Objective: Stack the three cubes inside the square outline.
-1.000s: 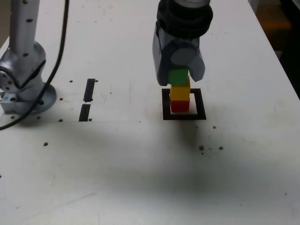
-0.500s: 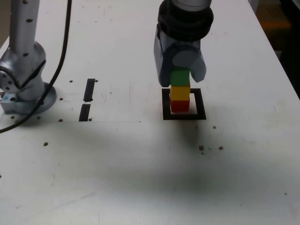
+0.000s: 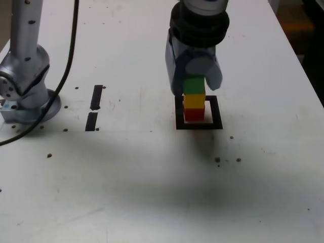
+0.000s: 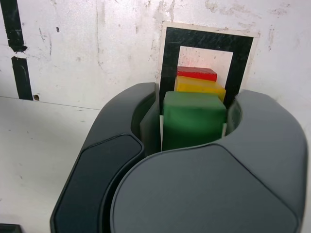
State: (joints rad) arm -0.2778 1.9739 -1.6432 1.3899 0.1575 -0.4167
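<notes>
I find the claw (image 3: 196, 88) released, slivers of space either side of the green cube (image 4: 194, 121). I should retreat straight up, slowly, brushing neither flank, lest the stack topple.

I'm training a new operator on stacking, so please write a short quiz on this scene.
1. Which color is the middle cube of the stack?
2. True or false: the red cube sits on top.
3. Fill in: the stack stands inside a black ____ outline.

Key: 1. Yellow. 2. False; it is at the bottom, and the green cube is on top, between the fingers. 3. Square.
</notes>
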